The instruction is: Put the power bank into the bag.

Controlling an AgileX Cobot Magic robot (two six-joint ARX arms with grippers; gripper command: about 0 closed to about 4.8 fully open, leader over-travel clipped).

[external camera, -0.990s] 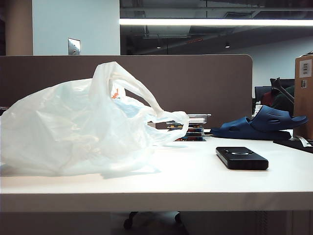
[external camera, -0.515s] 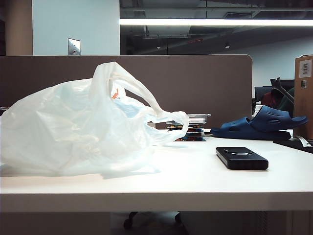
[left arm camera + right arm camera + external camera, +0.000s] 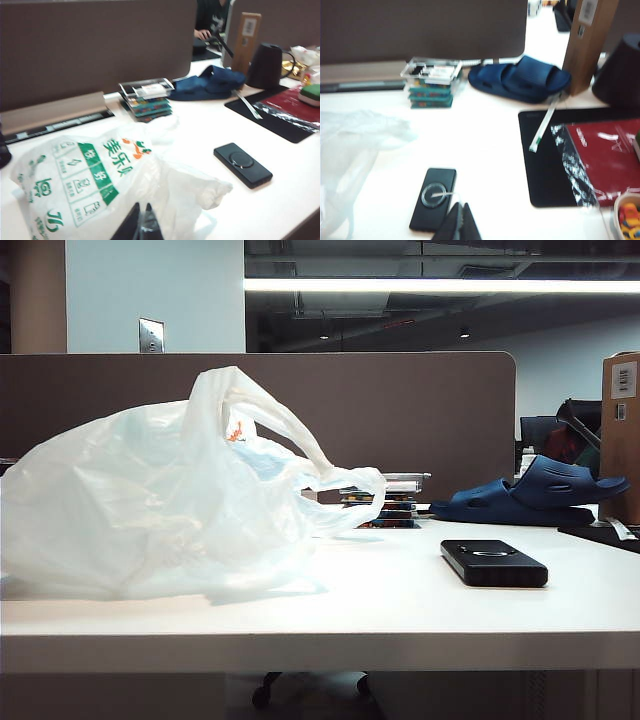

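**A:** Right wrist view has the right tool [image 3: 459, 220] clenched and empty, hanging well above the power bank [image 3: 433, 198], which lies flat on the white tabletop [image 3: 485, 150]. Where's the other one?

**B:** Left tool [image 3: 140, 225] is clenched too, holding nothing, poised over the bag [image 3: 95, 185]. From the exterior view neither arm shows; the bag [image 3: 170, 500] slumps on the left, the power bank [image 3: 494, 563] well apart on the right.

**A:** So the pickup hasn't begun. My advice: spread the right fingers first, then come down across the slab's narrow width, since it's thin and smooth and may slide.

**B:** And the bag's mouth looks collapsed. I'd have the left tool lift a handle loop so there's an opening.

**A:** Anything in the way?

**B:** Not between them, as far as I can tell. A blue clog [image 3: 520, 80] and a stack of small boxes [image 3: 431, 82] sit farther back; a black mat [image 3: 545, 165] lies beside the power bank, away from the bag.
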